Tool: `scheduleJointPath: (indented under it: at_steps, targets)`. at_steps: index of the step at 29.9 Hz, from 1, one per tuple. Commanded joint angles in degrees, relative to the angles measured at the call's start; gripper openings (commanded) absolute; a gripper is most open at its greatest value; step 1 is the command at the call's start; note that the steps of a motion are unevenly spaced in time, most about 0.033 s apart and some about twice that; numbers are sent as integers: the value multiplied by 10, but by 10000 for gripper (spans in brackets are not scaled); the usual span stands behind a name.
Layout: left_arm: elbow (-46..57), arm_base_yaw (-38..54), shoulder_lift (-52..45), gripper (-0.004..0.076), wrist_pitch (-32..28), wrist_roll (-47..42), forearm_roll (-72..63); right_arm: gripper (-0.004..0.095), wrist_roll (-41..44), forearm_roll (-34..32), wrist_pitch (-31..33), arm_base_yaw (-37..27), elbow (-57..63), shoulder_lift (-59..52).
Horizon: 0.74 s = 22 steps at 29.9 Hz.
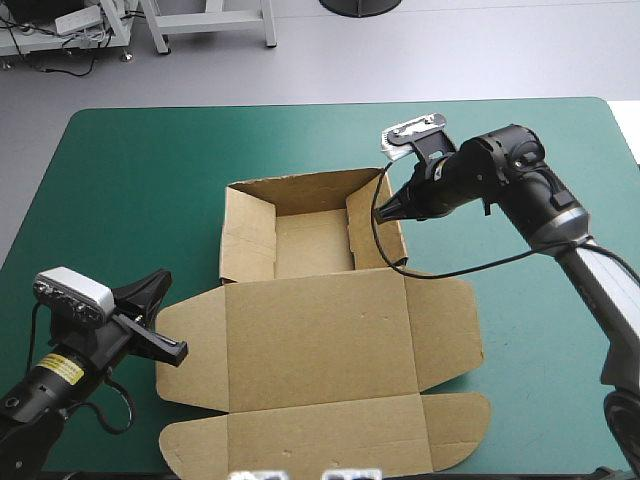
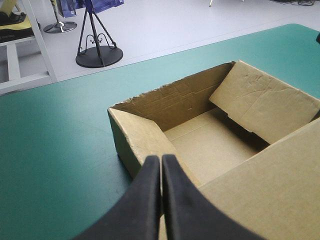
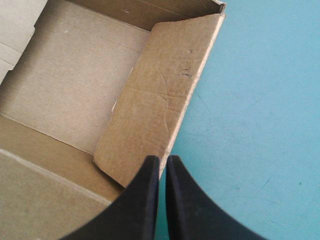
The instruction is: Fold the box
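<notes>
The brown box (image 1: 320, 340) lies mid-table. Its tray (image 1: 312, 245) has its walls raised at the far side, and the lid with its flaps lies flat toward the near edge. My right gripper (image 1: 380, 212) is above the top edge of the tray's right wall (image 1: 362, 235). In the right wrist view that wall (image 3: 160, 100) leans inward over the tray floor. Its edge runs below the all but shut fingers of the right gripper (image 3: 163, 159). My left gripper (image 1: 163, 273) is shut and holds nothing. It hovers left of the lid and points at the tray's left wall (image 2: 132, 135).
The teal-green cover (image 1: 130, 200) shows all round the box, widest at the left and right. The lid's front flap (image 1: 320, 435) reaches almost to the table's near edge. Its right side flap (image 1: 445, 330) spreads toward the right arm.
</notes>
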Motion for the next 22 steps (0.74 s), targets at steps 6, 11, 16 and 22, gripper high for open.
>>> scheduleJointPath:
  at_steps: [6,11,16,22]
  targets:
    - [-4,-3,5,-6,-28,-1,-5,412,43,-3,-50,-3,-15,18]
    - [15,-3,5,-6,-28,-1,-5,658,94,-3,-43,-3,-15,38]
    - [16,-3,5,-6,-32,-1,-5,688,94,-2,-42,-3,-15,64]
    - [16,-3,5,-6,-31,-1,-6,688,91,-1,-35,-3,-15,117]
